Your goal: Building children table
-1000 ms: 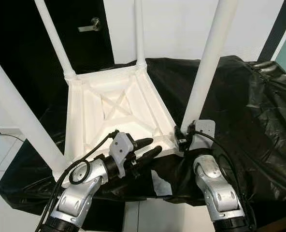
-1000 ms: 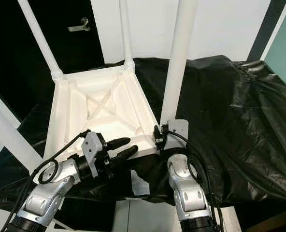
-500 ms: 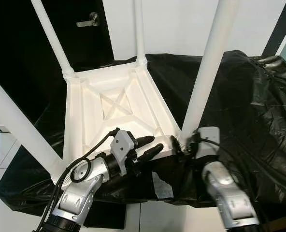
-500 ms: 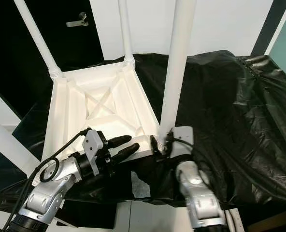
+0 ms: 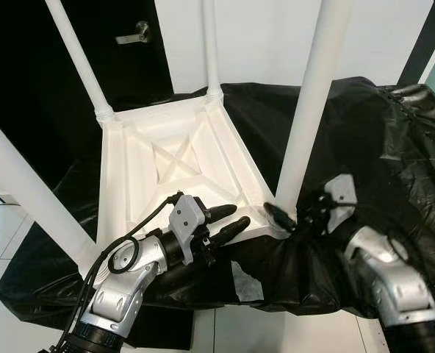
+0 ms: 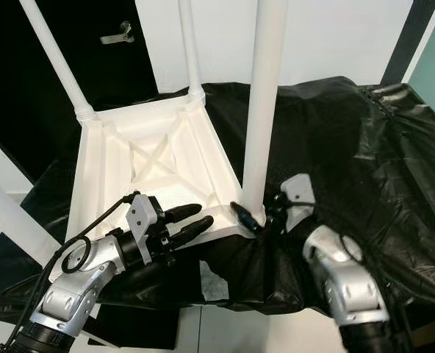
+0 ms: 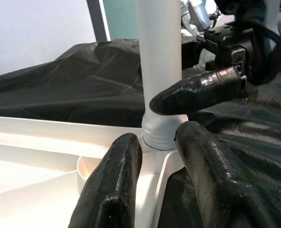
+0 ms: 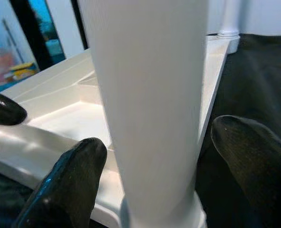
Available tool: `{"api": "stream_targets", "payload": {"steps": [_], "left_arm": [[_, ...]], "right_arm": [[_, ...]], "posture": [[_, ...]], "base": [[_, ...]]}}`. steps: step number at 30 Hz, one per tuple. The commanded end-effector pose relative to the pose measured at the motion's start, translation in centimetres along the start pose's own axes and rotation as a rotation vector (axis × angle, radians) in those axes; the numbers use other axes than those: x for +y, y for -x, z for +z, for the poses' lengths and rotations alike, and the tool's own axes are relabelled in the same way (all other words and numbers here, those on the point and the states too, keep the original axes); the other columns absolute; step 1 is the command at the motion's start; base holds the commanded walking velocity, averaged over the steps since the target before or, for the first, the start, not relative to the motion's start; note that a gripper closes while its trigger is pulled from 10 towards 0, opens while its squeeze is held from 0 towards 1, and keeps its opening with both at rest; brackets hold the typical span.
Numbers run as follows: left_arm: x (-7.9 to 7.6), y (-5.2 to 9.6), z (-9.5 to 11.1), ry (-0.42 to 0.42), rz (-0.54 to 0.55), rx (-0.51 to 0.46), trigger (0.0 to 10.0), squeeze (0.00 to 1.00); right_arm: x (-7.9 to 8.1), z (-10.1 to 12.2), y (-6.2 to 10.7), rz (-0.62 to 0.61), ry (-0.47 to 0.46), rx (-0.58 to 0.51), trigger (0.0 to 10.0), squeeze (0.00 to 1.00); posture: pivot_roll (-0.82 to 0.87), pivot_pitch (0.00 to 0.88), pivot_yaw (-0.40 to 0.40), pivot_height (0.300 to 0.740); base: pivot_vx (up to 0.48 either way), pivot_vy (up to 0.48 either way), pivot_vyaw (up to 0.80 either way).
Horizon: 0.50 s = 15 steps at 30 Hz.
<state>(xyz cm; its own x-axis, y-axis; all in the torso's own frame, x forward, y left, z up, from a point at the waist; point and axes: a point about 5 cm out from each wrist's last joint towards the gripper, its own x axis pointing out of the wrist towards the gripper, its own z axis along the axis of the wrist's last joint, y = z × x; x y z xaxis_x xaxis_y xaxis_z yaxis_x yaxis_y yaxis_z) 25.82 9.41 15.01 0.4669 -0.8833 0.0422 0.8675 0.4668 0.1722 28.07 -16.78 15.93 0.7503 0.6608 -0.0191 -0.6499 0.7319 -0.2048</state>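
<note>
Children table: a white plastic children table lies upside down on a surface covered with a black plastic sheet. Its ribbed underside, with a moulded cross in the middle, faces up.
Legs: four white legs stand up from the corners. The near right leg sits in the corner socket closest to the two grippers. The far left leg and the far right leg stand at the back corners, and the near left leg rises at the left edge.
Left gripper: the left gripper is at the near edge of the table top. Its two black fingers are apart and point toward the base of the near right leg, with the table rim between them; they clamp nothing.
Right gripper: the right gripper is at the base of the near right leg. Its fingers are spread, one on each side of the leg, just beside it; I cannot tell if they touch it.
Background: a dark door with a metal door handle is behind the table on the left, next to a white wall.
</note>
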Motion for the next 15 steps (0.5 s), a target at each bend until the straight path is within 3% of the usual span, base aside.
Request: {"api": "stream_targets", "payload": {"steps": [1,7,8,10,11,13,14,15], "left_arm": [[0.1,0.1,-0.2,0.004,-0.022,0.010,10.0,0.00],[0.3,0.0,-0.1,0.003,-0.018,0.007,10.0,0.00],[0.3,0.0,-0.1,0.002,-0.018,0.006,10.0,0.00],[0.3,0.0,-0.1,0.002,-0.018,0.006,10.0,0.00],[0.4,0.0,-0.1,0.001,-0.017,0.006,10.0,0.00],[0.4,-0.1,-0.1,0.000,-0.016,0.006,10.0,0.00],[0.4,-0.1,0.0,0.001,-0.014,0.004,10.0,0.00],[0.4,-0.1,0.0,0.001,-0.014,0.004,10.0,0.00]], "right_arm": [[0.0,-0.4,-0.2,0.050,-0.001,0.016,10.0,0.00],[-0.5,-0.7,-1.2,0.188,0.056,0.068,10.0,0.00],[-0.6,-0.7,-1.6,0.235,0.073,0.080,5.4,0.00],[-0.7,-0.7,-1.8,0.266,0.082,0.085,5.4,0.00],[-0.8,-0.6,-2.1,0.290,0.100,0.091,2.8,0.00],[-0.9,-0.6,-2.3,0.301,0.109,0.094,2.8,0.00],[-1.1,-0.6,-2.5,0.306,0.126,0.100,0.0,0.00],[-1.1,-0.6,-2.5,0.306,0.126,0.100,0.0,0.00]], "posture": [[-0.07,0.000,0.069,0.740],[-0.07,0.000,0.071,0.740],[-0.06,0.000,0.070,0.740],[-0.06,0.000,0.069,0.740],[-0.06,0.000,0.069,0.740],[-0.06,0.000,0.069,0.740],[-0.05,0.000,0.061,0.740],[-0.05,0.000,0.061,0.740]], "base": [[0.000,0.000,0.00],[0.000,0.000,0.00],[0.000,0.000,0.00],[0.000,0.000,0.00],[0.000,0.000,0.00],[0.000,0.000,0.00],[0.000,0.000,0.00],[0.000,0.000,0.00]]}}
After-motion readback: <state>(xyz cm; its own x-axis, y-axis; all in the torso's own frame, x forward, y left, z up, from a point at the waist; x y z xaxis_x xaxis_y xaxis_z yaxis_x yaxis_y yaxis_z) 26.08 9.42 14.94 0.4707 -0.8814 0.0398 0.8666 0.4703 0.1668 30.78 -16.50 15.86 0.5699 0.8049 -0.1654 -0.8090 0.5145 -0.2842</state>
